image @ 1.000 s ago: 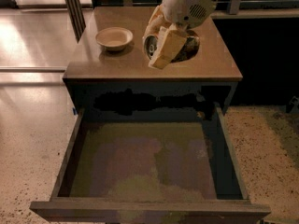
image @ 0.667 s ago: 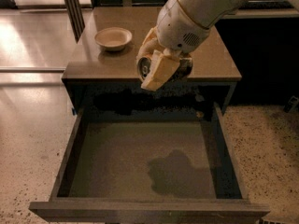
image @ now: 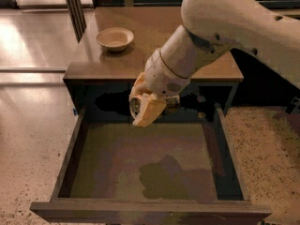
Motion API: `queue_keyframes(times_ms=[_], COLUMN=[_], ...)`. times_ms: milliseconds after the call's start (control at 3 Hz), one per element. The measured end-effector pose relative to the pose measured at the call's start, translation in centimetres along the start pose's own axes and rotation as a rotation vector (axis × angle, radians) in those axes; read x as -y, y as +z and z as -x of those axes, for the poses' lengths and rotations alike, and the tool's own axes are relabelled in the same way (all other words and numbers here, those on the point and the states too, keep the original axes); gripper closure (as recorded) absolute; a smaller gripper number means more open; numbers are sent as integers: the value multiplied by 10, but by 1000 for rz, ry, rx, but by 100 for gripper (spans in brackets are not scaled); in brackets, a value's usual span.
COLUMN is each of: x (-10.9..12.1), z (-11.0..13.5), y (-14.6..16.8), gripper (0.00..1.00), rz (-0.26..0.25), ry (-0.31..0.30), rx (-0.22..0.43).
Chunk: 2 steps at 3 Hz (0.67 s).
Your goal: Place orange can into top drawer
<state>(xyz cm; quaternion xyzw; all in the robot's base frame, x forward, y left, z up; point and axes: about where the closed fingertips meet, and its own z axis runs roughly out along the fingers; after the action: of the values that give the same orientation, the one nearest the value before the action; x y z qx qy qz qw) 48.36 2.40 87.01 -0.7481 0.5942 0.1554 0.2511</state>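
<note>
Trouble could come from a hasty release: the fingers point(image: 148, 114) grip the orange can point(image: 136, 105) just in front of the desk point(image: 93, 62), over the rear of the open top drawer point(image: 117, 165) below them, so the can might bounce or roll.

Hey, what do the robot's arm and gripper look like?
The arm is a smooth, rounded off-white shell with a grey seam at the wrist. The gripper, above the top drawer, has chunky cream-yellow fingers. No cables show.

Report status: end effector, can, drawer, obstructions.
End effector shut on orange can, above rear of top drawer. Drawer pulled open. Bowl on cabinet top, out of the path.
</note>
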Motion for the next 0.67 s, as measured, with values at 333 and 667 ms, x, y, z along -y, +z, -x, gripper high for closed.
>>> queue_keyframes(times_ms=[333,667], x=[-2,-13], z=[0,-17], y=[3,27], gripper=[100,100], rz=[-2,-10], ry=[3,67], rx=[2,0])
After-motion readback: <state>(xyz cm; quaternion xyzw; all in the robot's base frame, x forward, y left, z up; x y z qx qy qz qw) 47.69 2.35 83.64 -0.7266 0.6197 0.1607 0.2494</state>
